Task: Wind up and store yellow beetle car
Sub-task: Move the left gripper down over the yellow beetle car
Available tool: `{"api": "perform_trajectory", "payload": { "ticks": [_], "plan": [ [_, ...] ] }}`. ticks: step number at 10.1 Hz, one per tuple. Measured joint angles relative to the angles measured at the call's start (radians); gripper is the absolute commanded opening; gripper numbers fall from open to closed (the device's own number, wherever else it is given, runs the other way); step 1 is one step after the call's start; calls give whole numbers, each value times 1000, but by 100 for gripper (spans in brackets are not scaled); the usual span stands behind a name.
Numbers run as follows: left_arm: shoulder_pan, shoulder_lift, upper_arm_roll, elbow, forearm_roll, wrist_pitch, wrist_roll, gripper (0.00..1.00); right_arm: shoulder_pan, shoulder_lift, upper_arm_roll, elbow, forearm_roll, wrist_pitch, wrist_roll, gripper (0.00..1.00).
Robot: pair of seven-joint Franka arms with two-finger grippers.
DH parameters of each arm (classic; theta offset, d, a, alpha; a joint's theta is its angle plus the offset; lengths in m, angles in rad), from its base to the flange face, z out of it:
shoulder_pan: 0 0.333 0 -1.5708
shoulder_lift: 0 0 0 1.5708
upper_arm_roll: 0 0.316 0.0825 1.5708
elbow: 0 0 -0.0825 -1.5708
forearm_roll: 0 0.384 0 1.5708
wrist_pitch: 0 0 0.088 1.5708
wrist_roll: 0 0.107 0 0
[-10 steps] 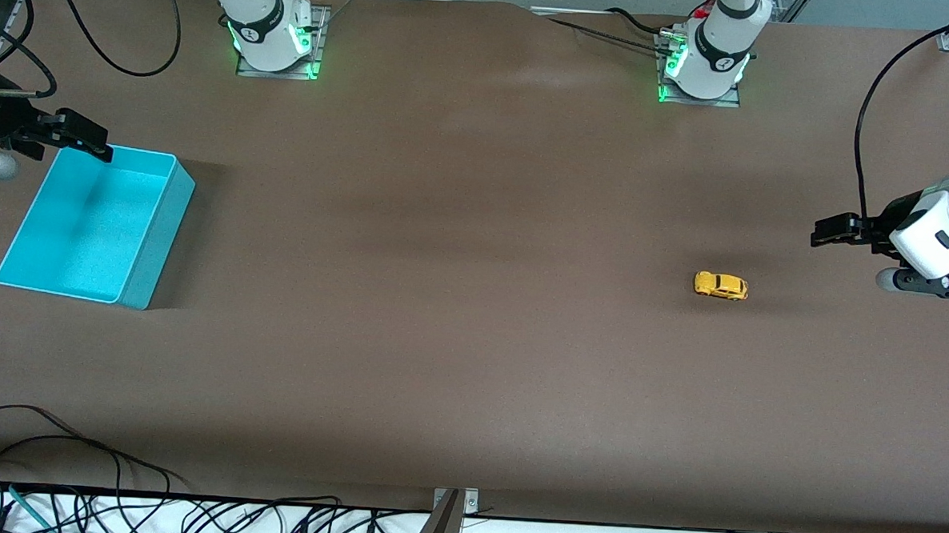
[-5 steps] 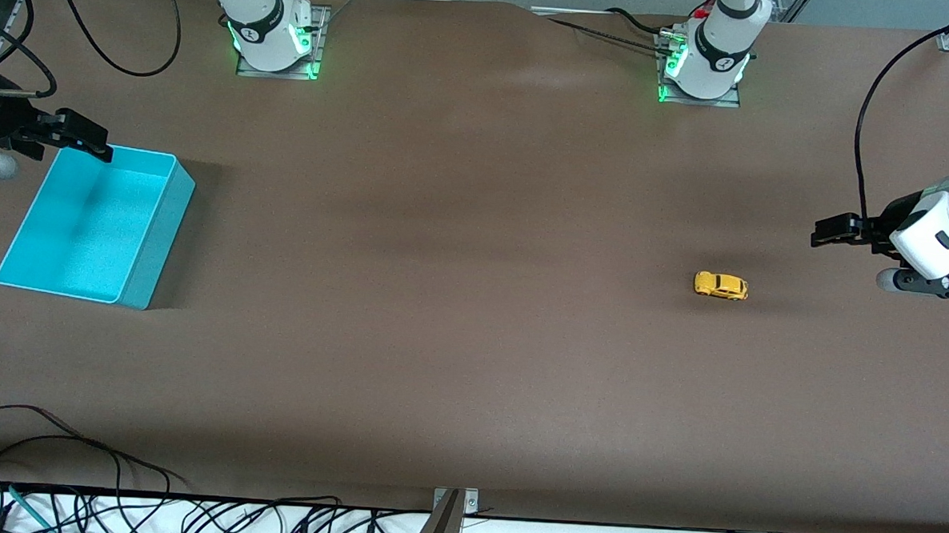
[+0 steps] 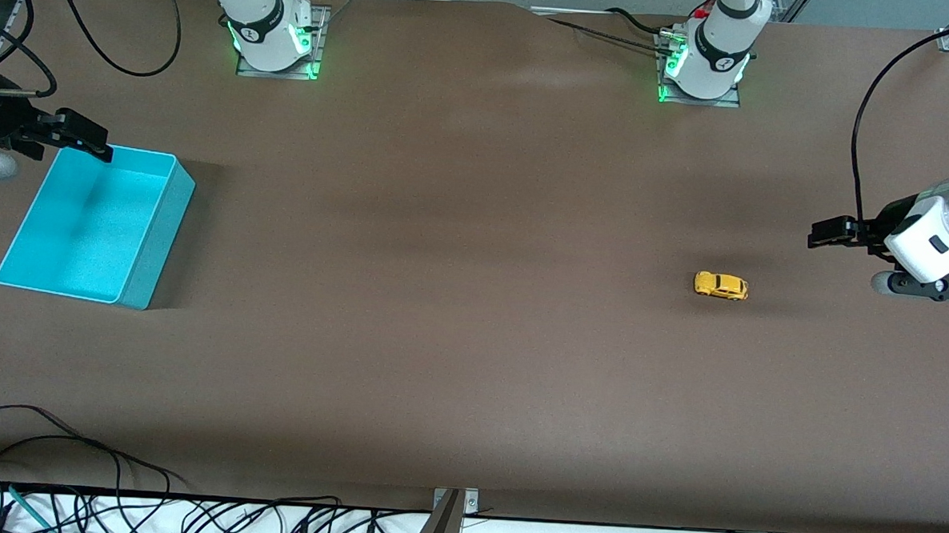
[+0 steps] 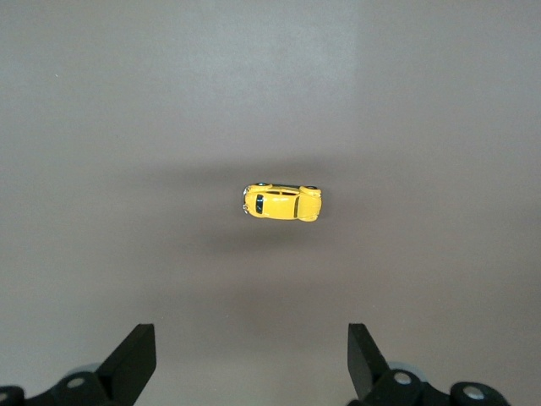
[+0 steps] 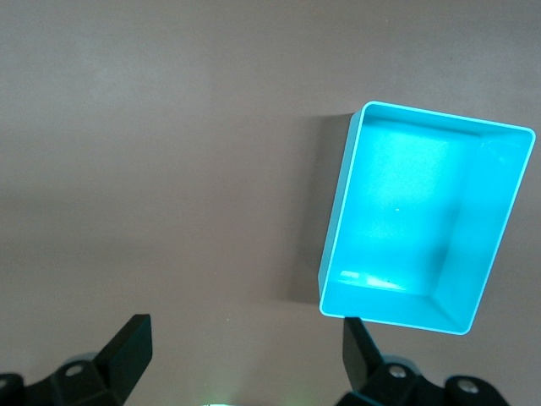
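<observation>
The yellow beetle car stands on its wheels on the brown table toward the left arm's end, alone and untouched. My left gripper hangs over the table beside the car, nearer the table's end, with its fingers spread wide and nothing between them. In the left wrist view the car lies ahead of the open gripper. My right gripper hovers open and empty over bare table beside the teal bin. The right wrist view shows that gripper open above bare table, next to the bin.
The teal bin is empty and sits at the right arm's end of the table. Both arm bases stand along the edge farthest from the front camera. Black cables and a metal bracket run along the nearest edge.
The left arm has crept a little toward the car. The car, the bin and the right arm have not moved.
</observation>
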Motion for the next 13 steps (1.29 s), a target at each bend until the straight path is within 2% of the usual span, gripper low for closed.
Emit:
{"api": "perform_trajectory", "payload": {
  "ticks": [8, 11, 13],
  "plan": [
    [2, 24, 0, -2, -5, 1, -112, 100, 0, 0, 0, 0, 0, 1, 0, 100],
    [3, 58, 0, -19, -17, 30, -355, 100, 0, 0, 0, 0, 0, 1, 0, 100],
    [4, 71, 0, -95, -17, 138, -605, 100, 0, 0, 0, 0, 0, 1, 0, 100]
  ]
}}
